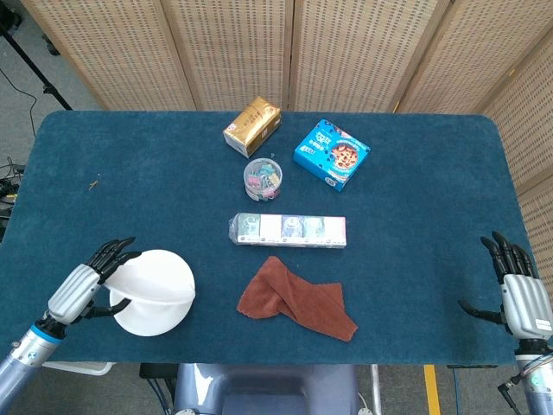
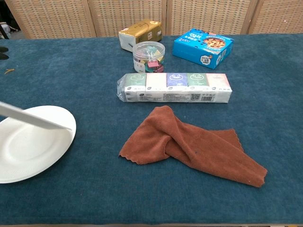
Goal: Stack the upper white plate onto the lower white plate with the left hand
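My left hand [image 1: 82, 287] holds the upper white plate [image 1: 155, 275] by its left rim, at the table's front left. That plate is tipped at a slant and hovers right over the lower white plate [image 1: 151, 320], which lies flat on the blue cloth. The chest view shows the upper plate [image 2: 33, 119] almost edge-on, its right rim touching or nearly touching the lower plate [image 2: 33, 153]. The left hand itself is outside the chest view except for its fingertips. My right hand [image 1: 523, 294] stays open at the front right edge, holding nothing.
A rust-brown cloth [image 1: 296, 299] lies right of the plates. Behind it lies a row of tissue packs [image 1: 288, 231]. Farther back stand a clear tub of clips [image 1: 263, 178], a gold box [image 1: 252, 125] and a blue cookie box [image 1: 332, 154].
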Robot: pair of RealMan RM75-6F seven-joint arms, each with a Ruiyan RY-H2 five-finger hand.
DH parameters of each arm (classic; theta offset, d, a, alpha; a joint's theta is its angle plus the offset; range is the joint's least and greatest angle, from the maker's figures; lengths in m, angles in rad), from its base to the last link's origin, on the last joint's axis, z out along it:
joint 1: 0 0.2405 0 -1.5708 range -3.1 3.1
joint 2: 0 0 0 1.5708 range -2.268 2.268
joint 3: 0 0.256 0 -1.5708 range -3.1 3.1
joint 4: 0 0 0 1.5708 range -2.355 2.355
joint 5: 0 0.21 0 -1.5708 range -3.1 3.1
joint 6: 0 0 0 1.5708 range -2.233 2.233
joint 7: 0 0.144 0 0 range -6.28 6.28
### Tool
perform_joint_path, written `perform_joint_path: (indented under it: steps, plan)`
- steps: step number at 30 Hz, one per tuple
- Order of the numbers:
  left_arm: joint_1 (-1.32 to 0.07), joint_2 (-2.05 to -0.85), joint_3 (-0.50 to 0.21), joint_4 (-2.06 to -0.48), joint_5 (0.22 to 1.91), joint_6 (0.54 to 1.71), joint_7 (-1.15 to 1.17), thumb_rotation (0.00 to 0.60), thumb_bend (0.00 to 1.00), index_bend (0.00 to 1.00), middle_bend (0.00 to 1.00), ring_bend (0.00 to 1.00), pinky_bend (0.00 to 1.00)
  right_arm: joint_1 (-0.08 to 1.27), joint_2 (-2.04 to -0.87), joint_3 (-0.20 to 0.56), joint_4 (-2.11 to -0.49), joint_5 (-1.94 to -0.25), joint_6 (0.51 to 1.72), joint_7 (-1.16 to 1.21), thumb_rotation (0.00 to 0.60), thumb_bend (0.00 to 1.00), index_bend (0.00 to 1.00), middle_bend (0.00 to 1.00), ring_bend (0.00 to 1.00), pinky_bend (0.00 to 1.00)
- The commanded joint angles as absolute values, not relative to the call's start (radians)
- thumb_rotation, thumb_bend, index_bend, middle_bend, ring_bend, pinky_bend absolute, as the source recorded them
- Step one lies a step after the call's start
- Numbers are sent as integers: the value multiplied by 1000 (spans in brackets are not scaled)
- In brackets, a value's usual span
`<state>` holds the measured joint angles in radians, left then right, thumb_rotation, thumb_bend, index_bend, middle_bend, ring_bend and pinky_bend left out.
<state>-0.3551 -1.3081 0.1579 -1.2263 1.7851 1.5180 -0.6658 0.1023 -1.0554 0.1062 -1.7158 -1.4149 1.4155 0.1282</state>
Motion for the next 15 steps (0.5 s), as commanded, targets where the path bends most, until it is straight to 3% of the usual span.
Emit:
perform_joint_path:
  steps: [1,9,15]
  plan:
    - [-353,-1285,181,-1228,1812,1516,-664,600,116,2,0,0,0,102,-1054,106,-1717,-1415,1416,131,600,0,0,0,0,0]
    - [-331,-1245,187,-1230,1803,1531,-649,600,93,0,0,0,0,101,-1050,105,-1720,-1419,1417,136,600,0,0,0,0,0]
    - [-337,-1197,226,-1260,1804,1440,-570,600,91,0,0,0,0,101,-1050,104,-1722,-1418,1415,133,600,0,0,0,0,0]
